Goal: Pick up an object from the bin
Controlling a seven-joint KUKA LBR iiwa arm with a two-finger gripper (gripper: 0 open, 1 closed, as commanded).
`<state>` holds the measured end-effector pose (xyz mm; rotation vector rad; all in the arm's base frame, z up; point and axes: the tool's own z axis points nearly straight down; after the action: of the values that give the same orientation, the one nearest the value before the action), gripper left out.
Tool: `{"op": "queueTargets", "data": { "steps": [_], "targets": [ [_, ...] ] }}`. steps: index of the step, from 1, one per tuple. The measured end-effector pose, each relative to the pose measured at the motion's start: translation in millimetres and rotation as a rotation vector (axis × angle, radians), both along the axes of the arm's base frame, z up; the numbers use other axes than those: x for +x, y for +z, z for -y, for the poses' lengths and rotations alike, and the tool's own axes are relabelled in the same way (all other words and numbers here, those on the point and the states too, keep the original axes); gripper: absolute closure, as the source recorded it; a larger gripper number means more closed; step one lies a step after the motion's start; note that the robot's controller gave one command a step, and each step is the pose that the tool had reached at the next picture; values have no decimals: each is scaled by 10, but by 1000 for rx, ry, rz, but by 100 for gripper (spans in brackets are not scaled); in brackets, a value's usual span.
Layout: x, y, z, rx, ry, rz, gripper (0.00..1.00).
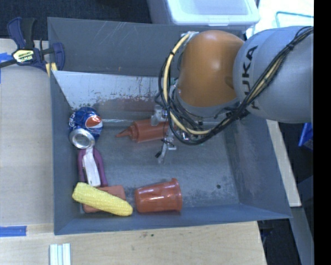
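Centrally, a red-brown squeeze bottle lies on its side on the floor of the grey bin, nozzle pointing left. The gripper hangs at the bottle's right end, beneath the arm's orange cover, seemingly lined up to take it; whether it is released or clenched, I cannot tell. Left of the bottle lies a blue soda can; below it, a red cup and a yellow corn cob rest against the wall. Right of the bottle the floor is bare.

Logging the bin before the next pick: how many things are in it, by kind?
Blue soda can: 1
Red-brown squeeze bottle: 1
Red cup, on its side: 1
Yellow corn cob: 1
Purple-and-white handled thing: 1
Orange-red piece under the corn: 1
Total: 6
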<state>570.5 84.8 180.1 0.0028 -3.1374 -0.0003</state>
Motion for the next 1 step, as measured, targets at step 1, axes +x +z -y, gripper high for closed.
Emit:
{"op": "queueTargets", "data": {
  "steps": [1],
  "targets": [
    [19,39,5,1,-3,8,0]
  ]
}}
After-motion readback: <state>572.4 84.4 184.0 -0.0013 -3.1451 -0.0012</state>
